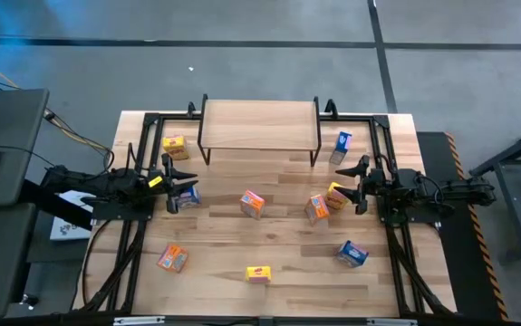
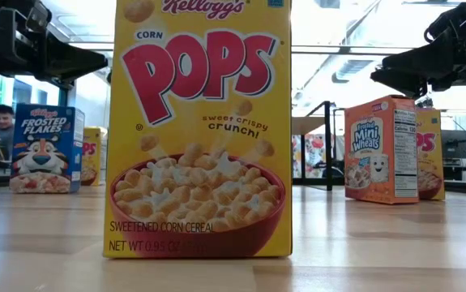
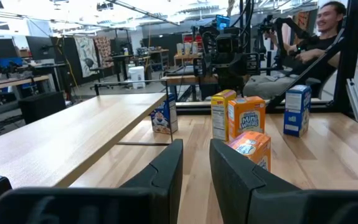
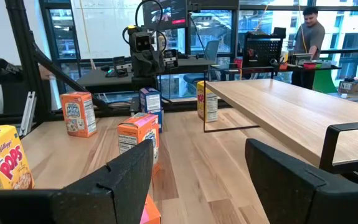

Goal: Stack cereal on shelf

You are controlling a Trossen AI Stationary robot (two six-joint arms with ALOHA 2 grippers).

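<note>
From above, the shelf (image 1: 258, 123) stands at the far middle of the table (image 1: 215, 263), its plank top bare, while the cereal boxes lie scattered on the tabletop: a yellow box (image 1: 175, 145) and a blue box (image 1: 342, 142) near the shelf's two ends, an orange box (image 1: 253, 203) and another orange box (image 1: 317, 207) in the middle, a blue box (image 1: 352, 254), an orange box (image 1: 172, 259) and a small yellow box (image 1: 258, 273) toward the near edge. The left gripper (image 1: 184, 185) hangs over the table's left side with its jaws parted, just beside a blue box (image 1: 190, 194); the right gripper (image 1: 354, 184) hangs on the right, jaws spread, next to a yellow box (image 1: 337, 195). At table height, a yellow Corn Pops box (image 2: 199, 130) stands upright close up, a Frosted Flakes box (image 2: 45, 148) to one side and a Mini-Wheats box (image 2: 381, 148) to the other. The left wrist view shows its fingers (image 3: 163, 177) apart, holding nothing, with an orange box (image 3: 251, 149) close ahead. The right wrist view shows its fingers (image 4: 129, 180) wide apart and empty, the shelf plank (image 4: 278, 109) alongside.
</note>
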